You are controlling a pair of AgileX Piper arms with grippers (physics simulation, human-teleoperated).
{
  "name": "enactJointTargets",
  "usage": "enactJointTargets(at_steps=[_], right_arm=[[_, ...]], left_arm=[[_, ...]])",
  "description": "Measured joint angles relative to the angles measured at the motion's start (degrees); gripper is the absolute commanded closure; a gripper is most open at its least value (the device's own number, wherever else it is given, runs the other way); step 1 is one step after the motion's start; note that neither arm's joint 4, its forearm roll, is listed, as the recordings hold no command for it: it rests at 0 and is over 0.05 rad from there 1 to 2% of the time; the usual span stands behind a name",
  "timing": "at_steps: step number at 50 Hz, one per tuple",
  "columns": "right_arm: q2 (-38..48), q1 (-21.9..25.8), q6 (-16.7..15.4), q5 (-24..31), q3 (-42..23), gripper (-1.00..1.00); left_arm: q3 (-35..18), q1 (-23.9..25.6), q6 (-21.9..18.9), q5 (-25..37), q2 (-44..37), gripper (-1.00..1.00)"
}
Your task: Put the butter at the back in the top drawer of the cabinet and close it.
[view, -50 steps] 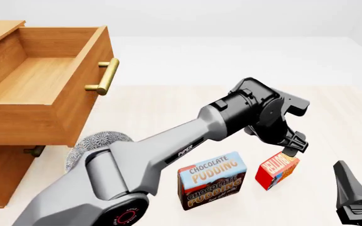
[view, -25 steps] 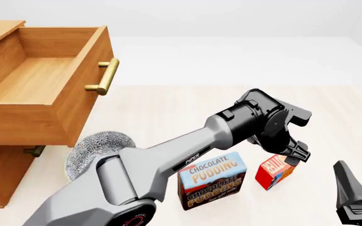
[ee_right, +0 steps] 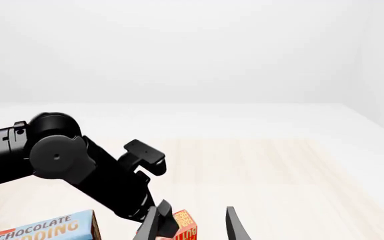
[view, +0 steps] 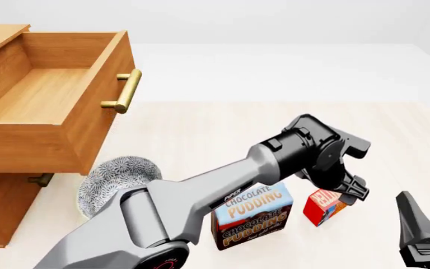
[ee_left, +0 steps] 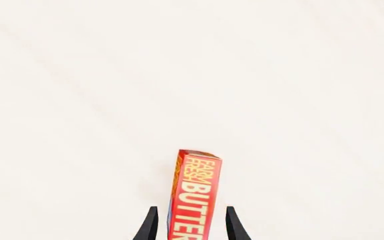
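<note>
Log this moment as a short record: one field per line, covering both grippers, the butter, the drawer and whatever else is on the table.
left gripper: open, one finger on each side of the butter, not closed on it
right gripper: open, holding nothing, near the table's right edge
butter: lying flat on the table, right of the pudding box
top drawer: pulled open, nothing visible inside
bowl: patterned, beside the cabinet

Your left gripper [view: 347, 190] covers the butter's [view: 324, 205] top in the front view; contact can't be told. In the left wrist view the butter's lower end runs off frame. The cabinet [view: 6, 210] is cropped left, lower drawers mostly hidden. Right gripper [view: 424, 232] is cut off, possibly open.
</note>
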State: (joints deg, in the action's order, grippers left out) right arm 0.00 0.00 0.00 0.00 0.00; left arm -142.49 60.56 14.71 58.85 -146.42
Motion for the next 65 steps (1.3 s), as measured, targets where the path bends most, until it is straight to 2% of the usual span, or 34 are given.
enactJointTargets(at_steps=[22, 61, 62, 65], right_arm=[[0.0, 0.0, 0.0, 0.0, 0.0, -1.0], [0.0, 0.0, 0.0, 0.0, 0.0, -1.0], [0.0, 0.0, 0.0, 0.0, 0.0, -1.0], [0.0, 0.0, 0.0, 0.0, 0.0, -1.0]], left_arm=[[3.02, 0.23, 1.16, -1.77, -0.12, -1.0], [2.52, 0.73, 2.5, -1.69, -3.09, -1.0], [2.46, 0.76, 2.54, -1.64, -3.18, 1.0], [2.18, 0.74, 2.81, -1.43, -3.3, 1.0]])
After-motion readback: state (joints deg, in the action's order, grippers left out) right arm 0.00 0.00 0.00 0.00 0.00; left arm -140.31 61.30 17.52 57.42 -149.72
